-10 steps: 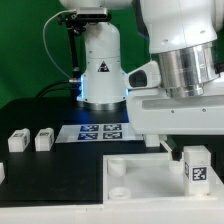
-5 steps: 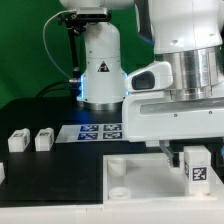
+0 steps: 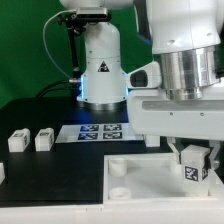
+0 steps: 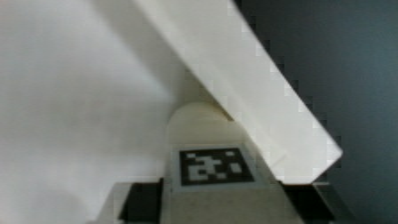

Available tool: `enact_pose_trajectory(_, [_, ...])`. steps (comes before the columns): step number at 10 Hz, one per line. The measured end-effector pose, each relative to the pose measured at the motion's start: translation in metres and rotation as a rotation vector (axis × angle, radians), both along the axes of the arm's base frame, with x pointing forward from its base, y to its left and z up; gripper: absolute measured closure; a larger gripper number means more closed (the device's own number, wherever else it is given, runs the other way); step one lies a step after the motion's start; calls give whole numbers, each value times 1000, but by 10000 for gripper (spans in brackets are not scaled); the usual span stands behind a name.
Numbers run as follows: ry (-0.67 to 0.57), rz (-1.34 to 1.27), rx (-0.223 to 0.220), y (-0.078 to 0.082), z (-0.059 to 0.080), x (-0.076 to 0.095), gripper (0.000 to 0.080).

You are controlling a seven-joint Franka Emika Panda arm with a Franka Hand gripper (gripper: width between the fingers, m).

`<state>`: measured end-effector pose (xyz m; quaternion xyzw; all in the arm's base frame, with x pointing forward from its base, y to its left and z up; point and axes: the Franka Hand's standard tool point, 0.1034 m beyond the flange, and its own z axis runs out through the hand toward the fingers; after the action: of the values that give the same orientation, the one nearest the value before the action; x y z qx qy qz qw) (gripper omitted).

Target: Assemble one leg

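My gripper [image 3: 194, 157] is shut on a leg [image 3: 194, 168], a small white block with a black-and-white tag on its face. It holds the leg upright over the right part of the large white plate [image 3: 135, 178], close to the plate's surface. In the wrist view the leg [image 4: 217, 150] sits between the dark finger pads [image 4: 143, 200], tag facing the camera, with the plate's raised edge [image 4: 231, 70] running diagonally beside it. Two more legs [image 3: 17, 141] [image 3: 43, 141] lie on the black table at the exterior view's left.
The marker board [image 3: 98, 132] lies flat behind the plate, in front of the robot base [image 3: 100, 70]. Another white part [image 3: 2, 172] pokes in at the left edge of the exterior view.
My gripper has moved down and closed on the leg.
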<state>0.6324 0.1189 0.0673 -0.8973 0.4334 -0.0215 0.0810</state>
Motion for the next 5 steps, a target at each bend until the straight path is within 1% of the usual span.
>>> enact_pose_trajectory(3, [55, -480, 109, 2, 0, 0, 506])
enact_pose_trajectory(5, [93, -714, 150, 4, -2, -1, 506])
